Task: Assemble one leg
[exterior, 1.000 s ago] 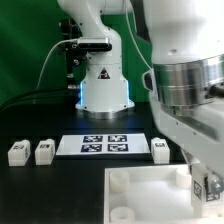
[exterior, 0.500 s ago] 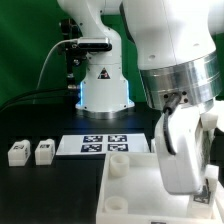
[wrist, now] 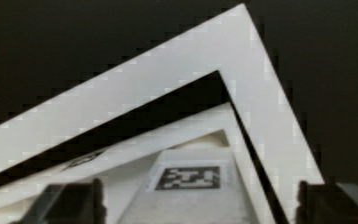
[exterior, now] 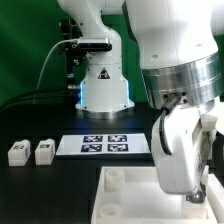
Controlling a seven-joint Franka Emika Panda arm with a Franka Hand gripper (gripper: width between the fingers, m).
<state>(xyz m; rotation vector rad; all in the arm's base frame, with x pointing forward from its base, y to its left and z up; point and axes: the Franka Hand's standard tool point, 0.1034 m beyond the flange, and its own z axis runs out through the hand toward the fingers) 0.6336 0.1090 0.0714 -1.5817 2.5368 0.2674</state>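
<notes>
A leg (wrist: 192, 178), a small white block with a black-and-white tag on its face, sits between the two dark fingertips of the gripper (wrist: 194, 205) in the wrist view. Whether the pads press on it I cannot tell; the jaws look set fairly wide around it. In the exterior view that leg is hidden behind the arm's bulky wrist, standing on the tabletop (exterior: 125, 190), the large flat white piece with a raised round socket at its corner.

This looks like the screwing step: the next move probably calls for turning the open gripper back and gripping the leg again to screw it further in.

Two more legs (exterior: 18, 153) (exterior: 43, 152) stand side by side, well apart from the tabletop, just beside the marker board (exterior: 104, 145). The parts are matte, hard-edged white plastic on black cloth.
</notes>
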